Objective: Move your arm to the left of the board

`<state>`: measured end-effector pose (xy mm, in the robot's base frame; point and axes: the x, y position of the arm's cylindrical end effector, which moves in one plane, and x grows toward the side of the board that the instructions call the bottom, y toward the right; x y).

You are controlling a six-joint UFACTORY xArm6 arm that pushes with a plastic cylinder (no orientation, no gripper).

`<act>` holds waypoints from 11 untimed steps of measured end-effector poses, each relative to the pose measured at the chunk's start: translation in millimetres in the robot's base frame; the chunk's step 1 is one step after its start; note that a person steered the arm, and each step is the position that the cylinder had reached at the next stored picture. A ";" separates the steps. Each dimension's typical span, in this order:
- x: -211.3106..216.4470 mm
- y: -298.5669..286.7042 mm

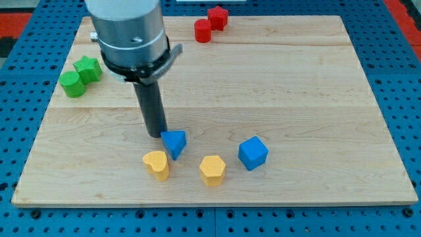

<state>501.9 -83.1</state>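
Note:
My tip rests on the wooden board, left of centre, touching or nearly touching the upper left side of a blue triangular block. A yellow heart-like block lies just below the tip. A yellow hexagonal block and a blue cube lie to the right along the view's bottom. The arm's grey body rises over the board's upper left.
Two green blocks, a cylinder and a star-shaped one, sit together near the board's left edge. A red cylinder and a red block sit at the top edge. Blue perforated table surrounds the board.

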 end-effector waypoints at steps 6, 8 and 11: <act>-8.5 -8.7; 41.6 -110.7; -69.1 -193.4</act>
